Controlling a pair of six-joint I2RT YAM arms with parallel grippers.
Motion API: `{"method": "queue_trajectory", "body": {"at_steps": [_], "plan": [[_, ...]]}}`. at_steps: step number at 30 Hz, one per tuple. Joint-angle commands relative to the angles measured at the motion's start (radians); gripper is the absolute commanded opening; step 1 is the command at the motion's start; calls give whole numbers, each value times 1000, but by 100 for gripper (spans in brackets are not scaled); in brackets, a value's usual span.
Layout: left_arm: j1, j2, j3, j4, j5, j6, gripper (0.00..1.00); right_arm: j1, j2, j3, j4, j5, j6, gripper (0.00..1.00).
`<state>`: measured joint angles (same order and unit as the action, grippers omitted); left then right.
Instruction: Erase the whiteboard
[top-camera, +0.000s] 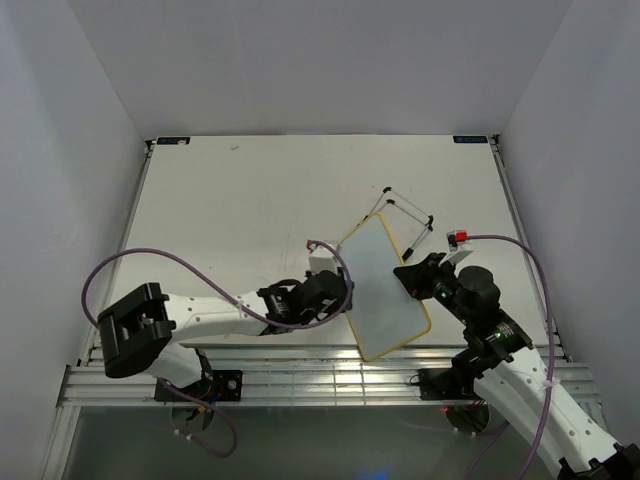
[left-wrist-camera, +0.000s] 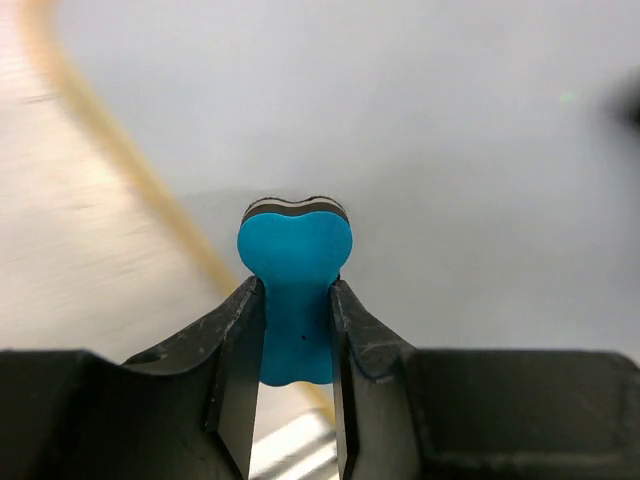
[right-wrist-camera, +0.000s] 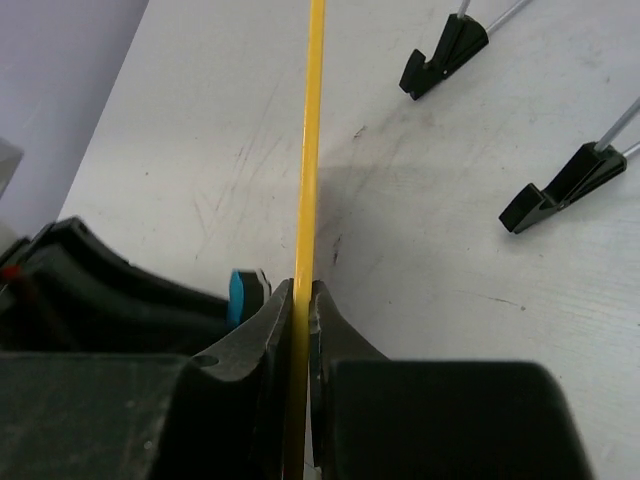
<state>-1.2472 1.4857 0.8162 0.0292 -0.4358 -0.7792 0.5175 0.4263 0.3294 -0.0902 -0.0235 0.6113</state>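
The white table (top-camera: 250, 200) is boxed in by plain pale walls (top-camera: 60, 150) on three sides, with aluminium rails (top-camera: 330, 385) along its near edge. A small blue label (top-camera: 172, 140) sits at the far left corner and another (top-camera: 470, 139) at the far right. In the right wrist view the surface shows faint scratches and small dark specks. Right of centre stands the whiteboard (top-camera: 385, 290), tilted. Its two black feet (right-wrist-camera: 445, 55) (right-wrist-camera: 565, 185) appear to rest on the surface beyond it

One whiteboard (top-camera: 385, 290), pinched in the jaws of the right gripper (right-wrist-camera: 300, 300). One blue bone-shaped eraser (left-wrist-camera: 295, 250), pinched in the jaws of the left gripper (left-wrist-camera: 297, 290). Two black stand feet (right-wrist-camera: 445, 55) (right-wrist-camera: 560, 190) beyond the right jaws, as far as shows.
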Motion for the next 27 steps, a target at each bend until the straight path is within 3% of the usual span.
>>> {"method": "queue_trajectory", "body": {"at_steps": [1, 5, 12, 19, 22, 23, 27], "plan": [[130, -158, -97, -167, -73, -147, 0, 6, -1, 100, -2, -10, -157, 8], [245, -248, -178, -253, -61, -153, 0, 4, 60, 192, -72, -56, -271, 8], [474, -161, -138, -431, -14, -196, 0, 6, 163, 318, -106, -111, -418, 8], [505, -87, -103, -454, 35, -192, 1, 4, 296, 543, -232, -158, -571, 8], [506, -64, -86, -462, 46, -186, 14, 4, 328, 577, -238, -158, -605, 8], [508, -61, -83, -465, 49, -186, 33, 4, 336, 597, -237, -156, -607, 8], [508, -88, -77, -472, 81, -183, 85, 4, 388, 658, -240, -145, -683, 8]]}}
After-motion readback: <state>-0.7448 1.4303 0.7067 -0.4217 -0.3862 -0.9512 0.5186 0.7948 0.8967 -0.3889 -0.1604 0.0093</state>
